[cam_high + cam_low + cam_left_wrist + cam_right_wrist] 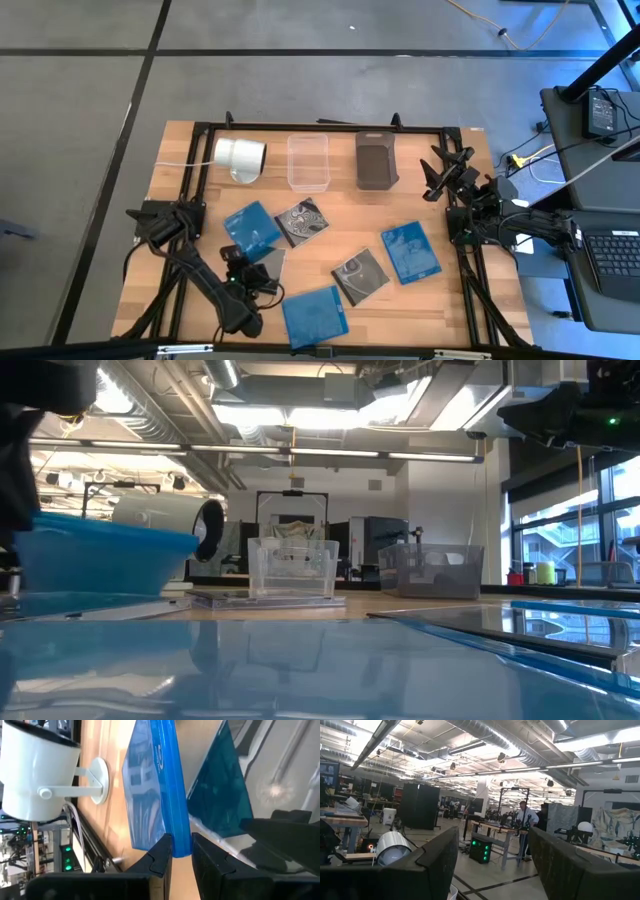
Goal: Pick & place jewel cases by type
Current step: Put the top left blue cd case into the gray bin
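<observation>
My left gripper (244, 256) (181, 846) stands near the table's near-left part, shut on a translucent blue jewel case (252, 228) (100, 550). A plain dark grey case (270, 262) lies beside the gripper, partly hidden by it. Flat on the table lie two dark cases with white swirl art (302, 221) (361, 275) and two more blue cases (410, 252) (314, 316). My right gripper (442, 172) (492, 850) waits open, raised over the table's far right edge, touching nothing. My left gripper pinches the blue case between its two fingers (162, 854) at the case's near edge (181, 842). The fingers come from the table's near side, slanting down, and lie across that edge. The case sits tilted in the hold; whether its far edge rests on the table, I cannot tell.
At the far edge stand a white cylinder on its side (240, 155), a clear tray bin (308, 161) and a dark tray bin (376, 160). A black frame (330, 128) borders the wooden table. Bare wood shows between the cases and the bins.
</observation>
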Action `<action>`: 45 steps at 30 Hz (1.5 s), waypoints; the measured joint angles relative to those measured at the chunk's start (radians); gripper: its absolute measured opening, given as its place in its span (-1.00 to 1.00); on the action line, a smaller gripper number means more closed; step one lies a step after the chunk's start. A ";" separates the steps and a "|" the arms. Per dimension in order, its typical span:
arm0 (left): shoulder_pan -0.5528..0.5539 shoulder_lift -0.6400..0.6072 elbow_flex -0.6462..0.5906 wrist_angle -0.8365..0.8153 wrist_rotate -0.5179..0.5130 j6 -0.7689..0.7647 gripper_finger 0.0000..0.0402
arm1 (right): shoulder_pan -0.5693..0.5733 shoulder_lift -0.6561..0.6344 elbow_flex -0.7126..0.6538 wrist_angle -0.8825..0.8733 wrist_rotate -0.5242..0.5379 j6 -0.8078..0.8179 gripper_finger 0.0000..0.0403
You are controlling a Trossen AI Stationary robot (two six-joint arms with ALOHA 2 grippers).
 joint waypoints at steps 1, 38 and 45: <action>0.005 0.000 0.008 0.000 -0.012 0.005 -0.72 | 0.000 0.000 0.000 0.000 0.000 0.000 0.20; 0.173 -0.162 0.242 0.216 -0.713 0.743 -0.72 | 0.000 0.000 0.000 -0.005 -0.298 0.056 0.20; 0.229 -0.162 0.242 0.561 -0.621 1.066 -0.72 | 0.000 0.000 0.000 0.004 -0.298 0.072 0.20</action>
